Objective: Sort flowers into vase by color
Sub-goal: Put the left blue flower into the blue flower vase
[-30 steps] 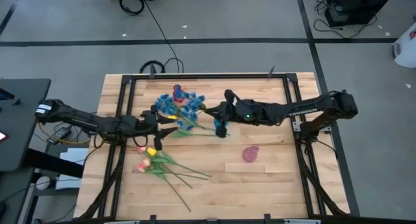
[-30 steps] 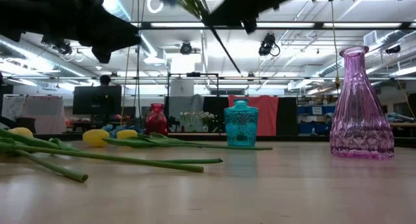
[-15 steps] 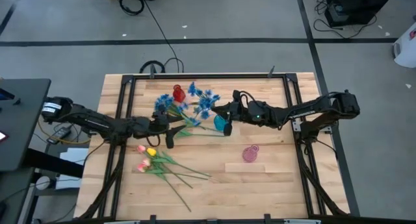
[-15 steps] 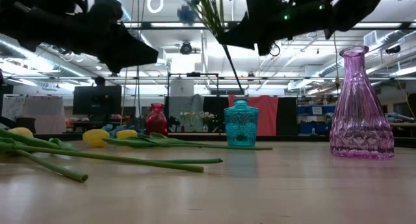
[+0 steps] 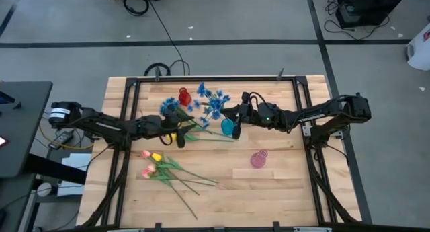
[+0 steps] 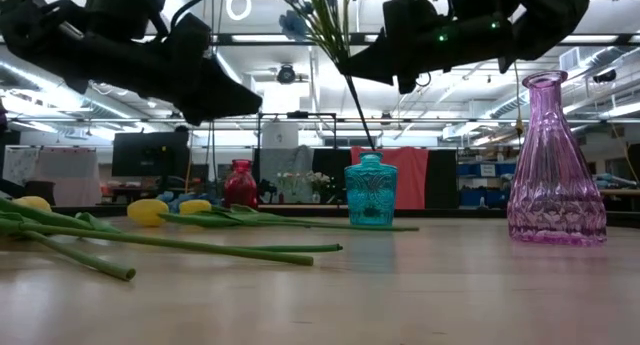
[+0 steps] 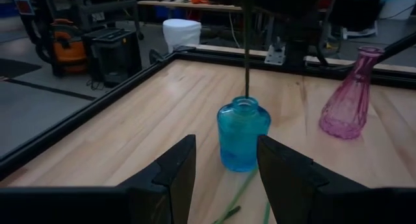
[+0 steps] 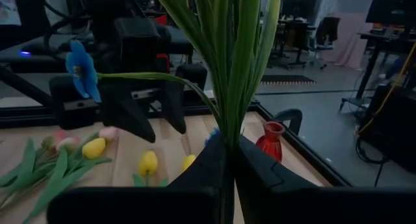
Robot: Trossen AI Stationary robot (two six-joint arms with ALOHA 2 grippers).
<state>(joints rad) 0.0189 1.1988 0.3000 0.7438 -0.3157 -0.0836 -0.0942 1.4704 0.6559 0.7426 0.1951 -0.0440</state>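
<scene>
our right gripper [image 5: 235, 116] is clamped on the blue spray's [image 5: 209, 103] stems over the teal vase [image 5: 228, 127], left gripper [image 5: 177, 132] apart nearby — light, top-heavy, floppy, so we grip low on the stiff stems

Three vases stand on the desk [image 5: 269, 191]: one red vase [image 5: 183, 97], one blue vase [image 5: 228, 127] and one pink vase [image 5: 259, 159]. Two dark robot arms reach in. One spray of blue flowers [image 5: 209, 104] is up in the air. Several yellow and pink tulips [image 5: 156, 163] lie flat; their exact number cannot be told.
</scene>
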